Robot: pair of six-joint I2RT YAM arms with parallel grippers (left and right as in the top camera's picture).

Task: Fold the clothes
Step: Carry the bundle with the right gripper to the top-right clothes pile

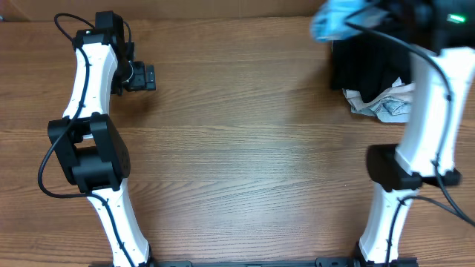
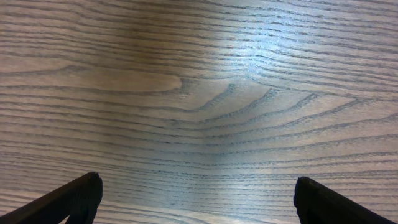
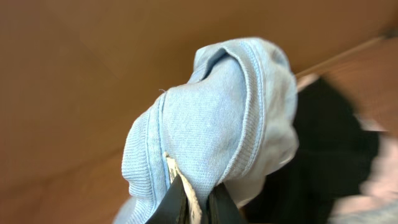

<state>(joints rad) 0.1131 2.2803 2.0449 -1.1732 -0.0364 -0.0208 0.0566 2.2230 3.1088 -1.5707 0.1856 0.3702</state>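
The light blue T-shirt [image 1: 338,18] is bunched up and lifted at the table's far right edge. In the right wrist view its ribbed collar and a white label [image 3: 230,130] hang from my right gripper [image 3: 198,200], which is shut on the fabric. In the overhead view the right gripper is out of frame past the top edge. My left gripper [image 1: 142,77] is open and empty at the far left, low over bare wood; its two fingertips [image 2: 196,193] stand wide apart.
A black garment [image 1: 367,70] lies at the far right under the right arm, with a crumpled white and grey piece [image 1: 382,104] beside it. It also shows in the right wrist view [image 3: 323,149]. The wooden table [image 1: 245,148] spreads between the arms.
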